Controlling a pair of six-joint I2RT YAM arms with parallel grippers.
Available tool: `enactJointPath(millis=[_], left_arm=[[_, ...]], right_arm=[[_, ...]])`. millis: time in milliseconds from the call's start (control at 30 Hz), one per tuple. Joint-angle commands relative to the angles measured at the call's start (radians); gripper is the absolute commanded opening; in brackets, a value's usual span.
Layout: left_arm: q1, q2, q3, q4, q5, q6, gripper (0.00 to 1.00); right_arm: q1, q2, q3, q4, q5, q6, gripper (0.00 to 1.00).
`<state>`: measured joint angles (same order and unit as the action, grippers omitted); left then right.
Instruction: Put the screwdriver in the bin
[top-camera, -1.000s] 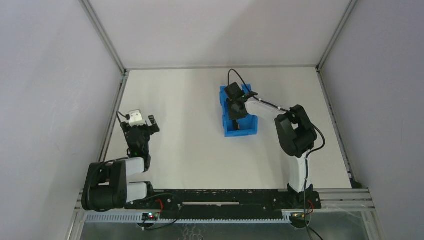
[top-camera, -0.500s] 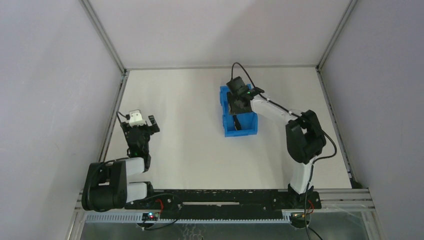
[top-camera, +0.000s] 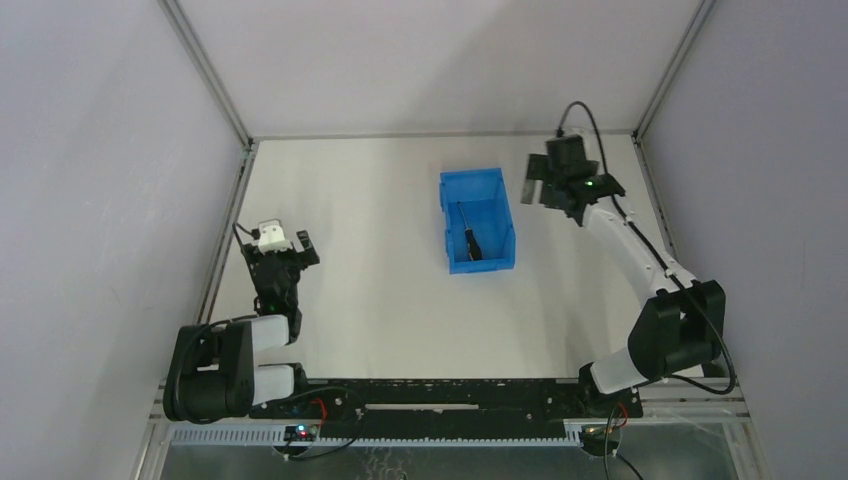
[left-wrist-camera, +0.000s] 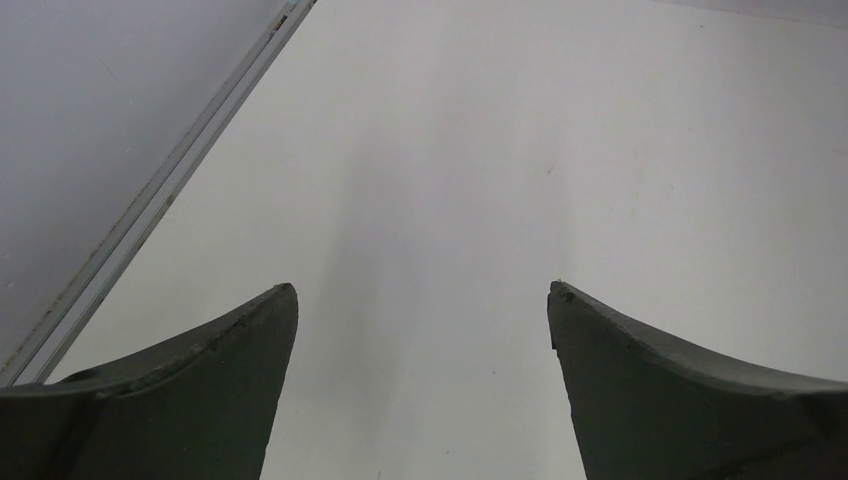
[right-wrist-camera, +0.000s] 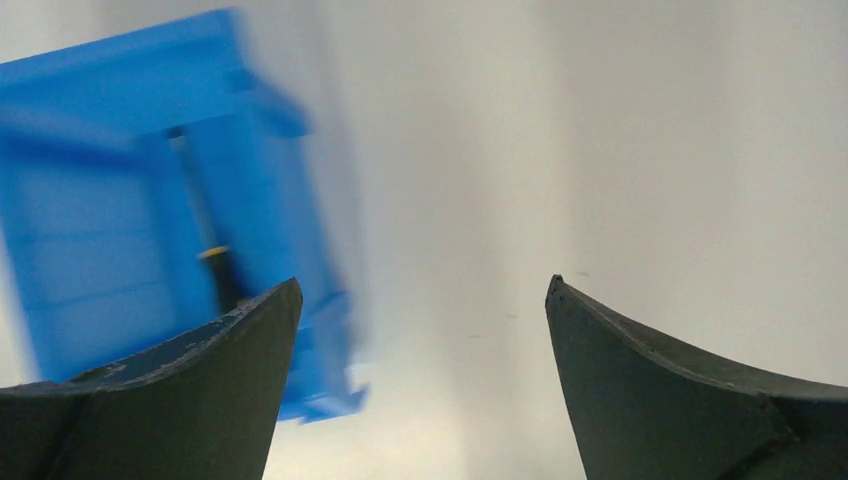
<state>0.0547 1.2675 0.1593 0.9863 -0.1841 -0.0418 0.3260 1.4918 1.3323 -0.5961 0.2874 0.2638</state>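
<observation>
The blue bin stands mid-table, and the screwdriver lies inside it on the floor, handle toward the near end. In the right wrist view the bin is blurred at the left with the screwdriver inside. My right gripper hangs open and empty to the right of the bin, above bare table; its jaws stand wide apart. My left gripper rests open and empty at the table's left side, far from the bin, with only white table between its fingers.
White table enclosed by grey walls; a metal frame rail runs along the left edge, seen also in the left wrist view as a rail. The arm bases sit on the black rail at the near edge.
My right gripper opened over the bin, left the screwdriver lying inside, then swung up and to the right, clear of the bin. The left arm has not moved.
</observation>
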Motion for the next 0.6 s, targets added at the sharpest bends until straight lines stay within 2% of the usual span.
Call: enactJointPath(millis=[0, 167, 267, 567], left_arm=[[-0.004, -0.009, 0.035, 0.066, -0.009, 0.02, 1.0], [-0.004, -0.009, 0.034, 0.066, -0.01, 0.019, 1.0], [-0.004, -0.008, 0.035, 0.066, -0.01, 0.019, 1.0], [-0.004, -0.009, 0.034, 0.066, -0.01, 0.019, 1.0]], right_arm=[[-0.169, -0.049, -0.075, 0.006, 0.001, -0.076, 1.0], [-0.372, -0.085, -0.119, 0.043, -0.082, -0.09, 0.99], [-0.451, -0.101, -0.135, 0.056, -0.145, -0.097, 1.0], [-0.466, -0.17, -0.191, 0.122, -0.142, -0.097, 1.0]])
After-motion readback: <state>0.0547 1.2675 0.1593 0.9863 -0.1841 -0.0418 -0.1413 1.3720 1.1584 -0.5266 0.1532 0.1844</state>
